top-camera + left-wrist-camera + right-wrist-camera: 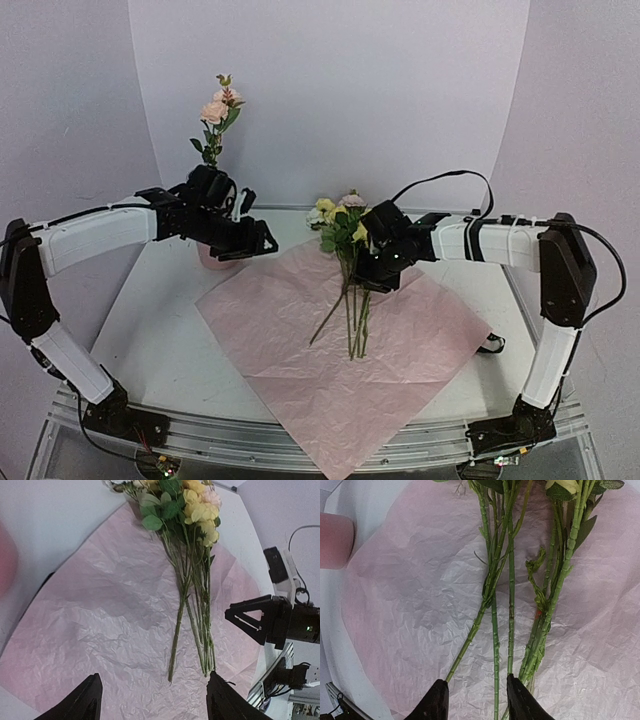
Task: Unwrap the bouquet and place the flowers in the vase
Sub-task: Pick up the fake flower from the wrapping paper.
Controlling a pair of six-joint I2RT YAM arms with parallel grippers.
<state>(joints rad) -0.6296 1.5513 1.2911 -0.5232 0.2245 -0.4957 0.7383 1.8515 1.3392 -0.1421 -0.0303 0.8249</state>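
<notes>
The pink paper (340, 350) lies spread flat on the table, and the flowers (340, 213) lie loose on it, blooms at the back and stems (511, 605) running toward the front. The salmon vase (212, 258) stands back left, mostly hidden behind my left arm, with one pink-bloomed stem (218, 108) upright in it. My left gripper (154, 676) hangs open over bare paper, with the stem ends just ahead of its right finger. My right gripper (476, 681) is low over the stems, its jaws part-way closed but apart, and one thin stem runs between them.
A black looped cord (490, 343) lies by the paper's right corner. The vase's side (335, 540) shows at the left edge of the right wrist view. The paper's front corner (345, 462) hangs over the table's near rail. A curved lilac backdrop closes off the back.
</notes>
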